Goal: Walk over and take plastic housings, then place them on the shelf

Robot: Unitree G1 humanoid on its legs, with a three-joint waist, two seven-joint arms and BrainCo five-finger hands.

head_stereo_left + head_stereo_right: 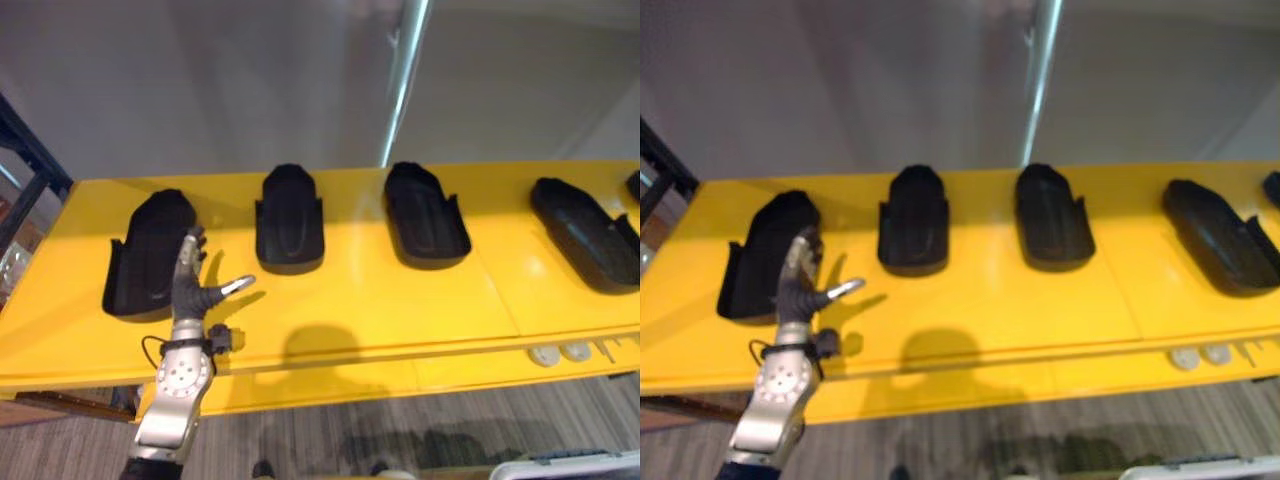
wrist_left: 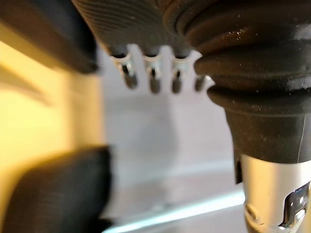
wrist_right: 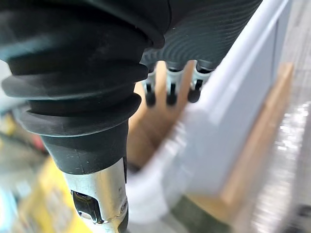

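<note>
**Stretching an open left robot hand (image 1: 188, 292) over the yellow desk (image 1: 380, 300)**

At least five black plastic housings lie in a row on the desk, hollow side up, well apart from one another. The left robot hand comes in from the near edge with its fingers straight and its thumb spread out to the right, holding nothing. Its fingertips lie over the right wall of the leftmost housing (image 1: 145, 250); whether they touch it cannot be told. The second housing (image 1: 289, 220), third housing (image 1: 425, 215) and fourth housing (image 1: 585, 232) lie untouched further right. The right robot hand (image 3: 171, 92) hangs empty with its fingers loosely straight, beside a pale box (image 3: 243, 111). Small white parts (image 1: 560, 352) sit on the desk's lower front ledge at the right.
</note>
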